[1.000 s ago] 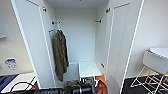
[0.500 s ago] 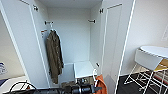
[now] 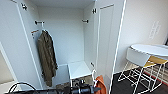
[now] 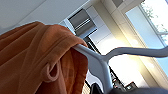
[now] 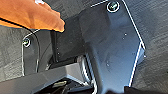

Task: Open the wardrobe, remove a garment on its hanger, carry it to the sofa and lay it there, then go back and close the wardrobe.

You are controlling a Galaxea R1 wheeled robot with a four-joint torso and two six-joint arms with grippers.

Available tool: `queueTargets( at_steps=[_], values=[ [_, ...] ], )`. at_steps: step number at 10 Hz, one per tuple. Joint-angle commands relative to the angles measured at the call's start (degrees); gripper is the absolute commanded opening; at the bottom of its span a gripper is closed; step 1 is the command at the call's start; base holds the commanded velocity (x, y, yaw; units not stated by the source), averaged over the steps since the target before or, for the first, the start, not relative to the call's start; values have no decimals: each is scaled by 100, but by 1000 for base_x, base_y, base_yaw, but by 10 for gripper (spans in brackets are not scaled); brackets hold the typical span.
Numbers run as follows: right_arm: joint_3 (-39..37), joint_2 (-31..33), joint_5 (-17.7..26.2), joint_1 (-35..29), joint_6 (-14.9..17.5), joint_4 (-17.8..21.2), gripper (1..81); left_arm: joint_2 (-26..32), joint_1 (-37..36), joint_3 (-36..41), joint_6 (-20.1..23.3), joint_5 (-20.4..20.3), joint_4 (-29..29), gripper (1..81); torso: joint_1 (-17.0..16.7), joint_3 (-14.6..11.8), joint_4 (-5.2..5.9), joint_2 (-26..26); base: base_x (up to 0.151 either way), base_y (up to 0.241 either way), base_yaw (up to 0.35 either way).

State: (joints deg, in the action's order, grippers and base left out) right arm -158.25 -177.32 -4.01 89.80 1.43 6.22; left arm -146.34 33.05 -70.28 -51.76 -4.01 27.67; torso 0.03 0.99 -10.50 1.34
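The wardrobe (image 3: 62,37) stands in front of me with both white doors swung open and a white interior. At the lower edge of the head view my left gripper (image 3: 91,88) holds the white hanger (image 3: 94,76), with the orange garment (image 3: 101,85) hanging from it beside the right door (image 3: 107,42). In the left wrist view the hanger (image 4: 100,60) shows close up, and the garment (image 4: 32,57) is draped over its shoulder. A corner of the garment (image 5: 30,13) lies across the right wrist view, above dark floor.
An olive-green garment (image 3: 46,57) hangs from the rail on the wardrobe's left side. A white box (image 3: 78,68) sits low inside. To the right stand a round white table (image 3: 152,50) and a white chair (image 3: 136,57) on wire legs over dark floor (image 3: 125,85).
The whole head picture has shifted, so the camera has moved; the wardrobe now looks slightly larger. The orange garment stays at the left arm.
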Motion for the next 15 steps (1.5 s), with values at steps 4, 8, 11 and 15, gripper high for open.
queueTargets(
  at_steps=[4, 8, 11, 15],
  values=[
    [-3, -34, 322, -238, -2, 46, 811, 122, -980, 339, 61, -645, 177, 10, 0, 0, 0, 0, 0, 0, -179],
    [-12, -25, 322, -220, -2, 55, 811, 104, -980, 357, 61, -645, 177, 10, 2, 0, 0, 0, 0, 0, -185],
    [-12, -16, 313, -220, -2, 73, 811, 104, -980, 418, 61, -645, 186, 10, 2, 0, 0, 0, 0, 0, -185],
    [-12, -16, 313, -220, -2, 73, 811, 104, -989, 480, 61, -645, 230, 10, 2, 0, 0, 0, 0, 0, -194]
  ],
)
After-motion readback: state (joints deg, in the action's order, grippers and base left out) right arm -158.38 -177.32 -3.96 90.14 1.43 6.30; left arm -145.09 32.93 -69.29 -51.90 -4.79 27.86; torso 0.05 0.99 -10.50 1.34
